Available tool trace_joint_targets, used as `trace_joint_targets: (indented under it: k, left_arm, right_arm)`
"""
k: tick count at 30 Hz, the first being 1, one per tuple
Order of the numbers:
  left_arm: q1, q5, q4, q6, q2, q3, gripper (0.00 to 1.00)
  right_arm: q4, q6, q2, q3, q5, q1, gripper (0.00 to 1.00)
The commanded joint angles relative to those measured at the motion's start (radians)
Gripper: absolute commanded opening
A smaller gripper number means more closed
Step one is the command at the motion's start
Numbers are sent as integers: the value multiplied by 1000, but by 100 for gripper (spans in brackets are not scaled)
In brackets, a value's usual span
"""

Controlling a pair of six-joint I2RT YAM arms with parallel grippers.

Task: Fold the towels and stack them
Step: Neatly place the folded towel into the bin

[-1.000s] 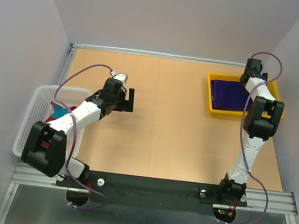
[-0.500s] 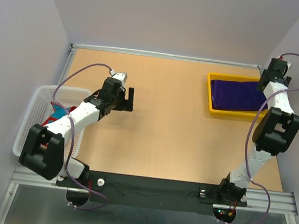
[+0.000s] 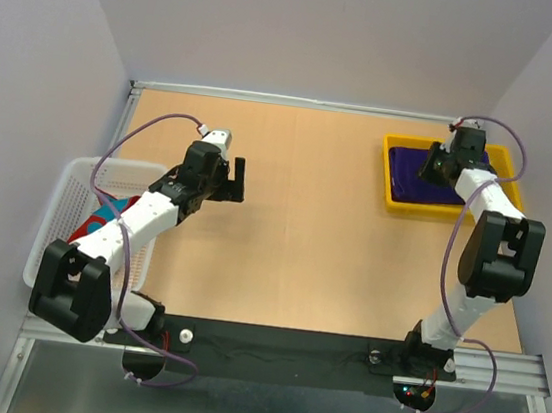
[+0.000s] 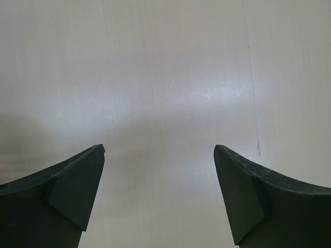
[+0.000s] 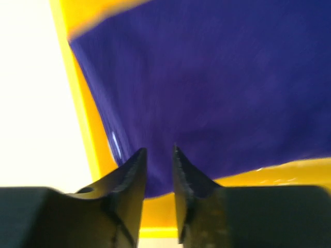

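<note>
purple towel: deep purple towel (image 3: 411, 173) lying flat-ish in the tray, upper right of the top view. It fills most of the right wrist view (image 5: 217, 88), which is pretty blurry.
patterned towel: red one with light-blue marks (image 3: 104, 214) sits in the basket at the left edge, mostly hidden under the left arm.
right gripper: right gripper (image 3: 429, 168) is over the tray's left part, just above the purple cloth. In its wrist view (image 5: 159, 151) the fingers are pulled close with only a slim gap, and I can't see anything pinched between them. Can't tell if the tips touch the cloth.
left gripper: left gripper (image 3: 239, 177) hangs over bare tabletop, left of centre. Fingers spread wide (image 4: 159, 149), holding nothing.
tray: yellow plastic tray (image 3: 397, 203), upper right corner of the table, with its wall showing beside the towel (image 5: 83, 119).
basket: white mesh basket (image 3: 65, 201), standing on the table at its left edge.
surface: light tan wood-look table (image 3: 301, 250), smooth, with a soft sheen up close (image 4: 165, 77).
room: plain pale walls (image 3: 318, 30) boxing the table in on three sides. The black base plate (image 3: 279, 343) with both arm bases runs along the bottom.
</note>
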Motion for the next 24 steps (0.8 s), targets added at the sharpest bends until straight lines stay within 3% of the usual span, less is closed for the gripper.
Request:
trace_joint_targets:
  k: [1, 8, 24]
  left_arm:
    - [4, -24, 6, 17, -46, 13, 99]
    - [4, -22, 6, 19, -49, 13, 99]
    - [6, -13, 10, 19, -57, 13, 99]
  right_arm:
    - [84, 49, 4, -66, -92, 11, 27]
    - [117, 58, 27, -141, -148, 43, 21]
    - [122, -7, -49, -175, -109, 119, 22]
